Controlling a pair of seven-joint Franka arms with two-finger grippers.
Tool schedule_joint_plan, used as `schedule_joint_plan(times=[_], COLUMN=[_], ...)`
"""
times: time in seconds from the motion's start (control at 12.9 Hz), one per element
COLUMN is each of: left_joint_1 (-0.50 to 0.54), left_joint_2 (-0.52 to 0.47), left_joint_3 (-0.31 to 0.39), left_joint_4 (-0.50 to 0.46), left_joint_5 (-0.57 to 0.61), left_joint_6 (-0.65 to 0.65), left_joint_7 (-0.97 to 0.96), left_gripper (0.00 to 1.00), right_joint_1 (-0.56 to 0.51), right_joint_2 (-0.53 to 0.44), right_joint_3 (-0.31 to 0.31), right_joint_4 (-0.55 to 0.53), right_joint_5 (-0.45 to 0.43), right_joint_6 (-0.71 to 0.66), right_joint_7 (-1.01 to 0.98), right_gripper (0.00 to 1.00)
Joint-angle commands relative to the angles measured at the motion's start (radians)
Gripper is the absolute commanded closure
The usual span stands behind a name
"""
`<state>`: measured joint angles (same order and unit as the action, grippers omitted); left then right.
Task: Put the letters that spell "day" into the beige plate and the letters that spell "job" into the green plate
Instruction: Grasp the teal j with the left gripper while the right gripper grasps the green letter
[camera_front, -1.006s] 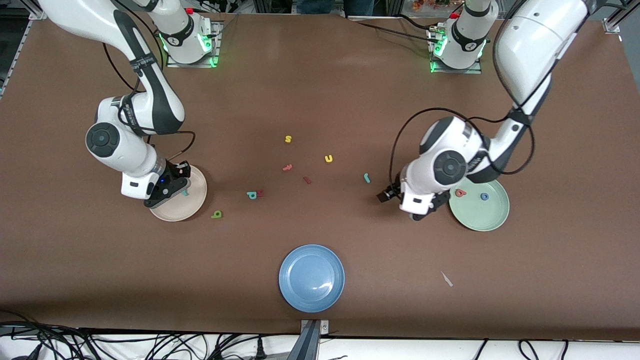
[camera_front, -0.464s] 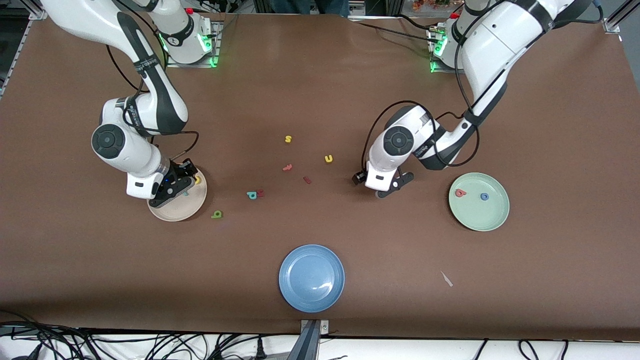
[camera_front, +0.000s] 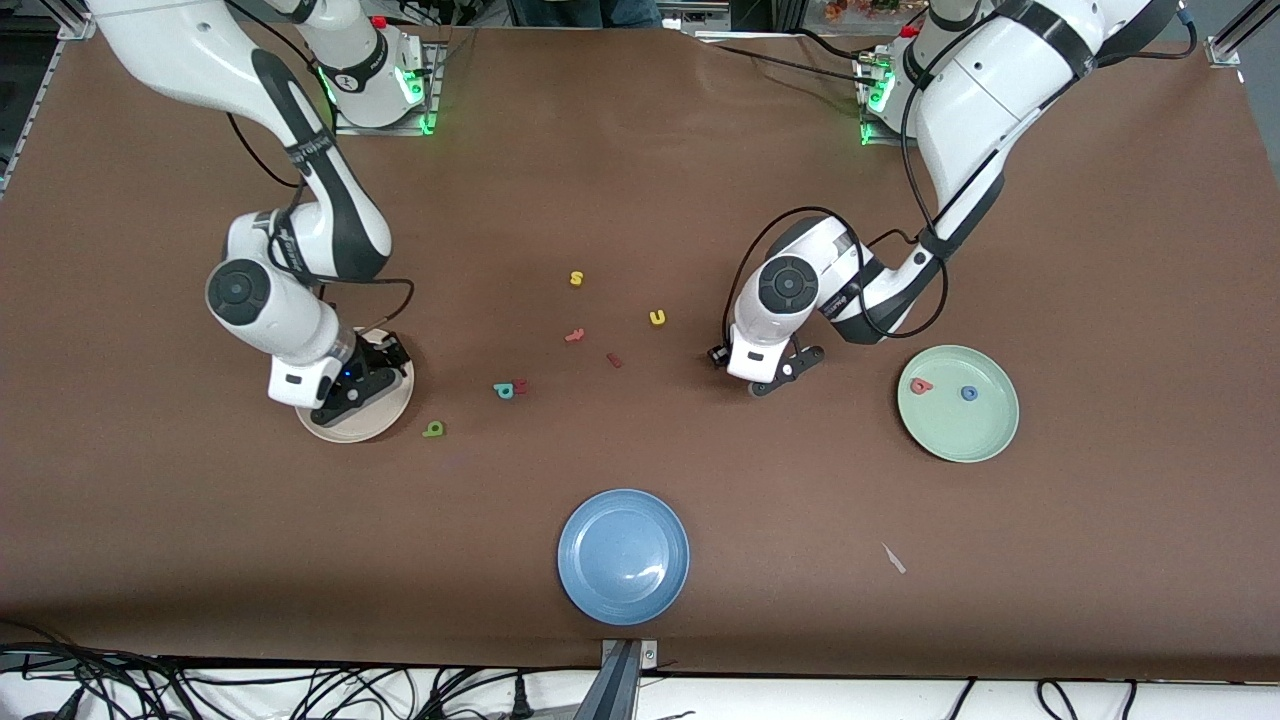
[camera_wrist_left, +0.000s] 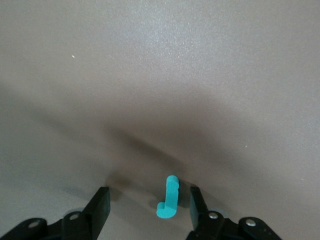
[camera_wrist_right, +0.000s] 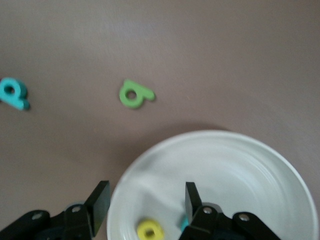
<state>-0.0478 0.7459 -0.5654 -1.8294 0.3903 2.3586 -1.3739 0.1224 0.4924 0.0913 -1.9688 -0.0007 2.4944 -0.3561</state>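
Risk: left gripper, fingers apart, straddled teal "j" off-centre; closing could flick it. Right gripper, open and empty over beige plate.

**Colours on the brown table**

The table is plain brown. The beige plate is cream, with a yellow letter in it. The green plate is pale mint and carries a salmon-red letter and a blue ring. The hook-shaped letter is teal. A third plate is blue, unpatterned.
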Motion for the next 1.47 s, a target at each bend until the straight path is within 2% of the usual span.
schedule_joint_plan(times=[0.0,0.08,0.23,0.62,0.77,1.01,1.16,1.39], left_joint_1=[-0.009,-0.009,-0.009,-0.007,0.006,0.067,0.167,0.391], left_joint_2=[0.013,0.015,0.016,0.021,0.006,-0.097,-0.173,-0.235], left_joint_3=[0.001,0.002,0.002,0.004,0.001,-0.008,-0.054,-0.157], left_joint_4=[0.022,0.024,0.024,0.025,0.024,0.028,0.036,0.039], left_joint_5=[0.036,0.038,0.038,0.038,0.038,0.033,-0.020,-0.083], left_joint_6=[0.010,0.010,0.011,0.010,-0.001,-0.069,-0.132,-0.287], left_joint_7=[-0.033,-0.049,-0.053,-0.051,-0.045,-0.034,0.048,0.252], left_gripper=[0.38,0.41,0.60,1.00,1.00,1.00,1.00,1.00], right_joint_1=[0.035,0.042,0.043,0.042,0.042,0.042,0.042,0.042], right_joint_2=[0.098,0.125,0.162,0.206,0.216,0.230,0.236,0.236], right_joint_3=[0.030,0.030,0.030,0.025,0.025,0.025,0.025,0.022], right_joint_4=[0.134,0.171,0.209,0.226,0.223,0.212,0.205,0.197], right_joint_5=[0.011,0.010,0.010,0.005,0.004,0.008,0.010,0.008], right_joint_6=[-0.002,-0.002,0.009,0.072,0.089,0.132,0.138,0.138], right_joint_7=[0.086,0.097,0.097,0.088,0.086,0.085,0.085,0.083], right_gripper=[0.31,0.31,0.32,0.33,0.33,0.35,0.41,0.52])
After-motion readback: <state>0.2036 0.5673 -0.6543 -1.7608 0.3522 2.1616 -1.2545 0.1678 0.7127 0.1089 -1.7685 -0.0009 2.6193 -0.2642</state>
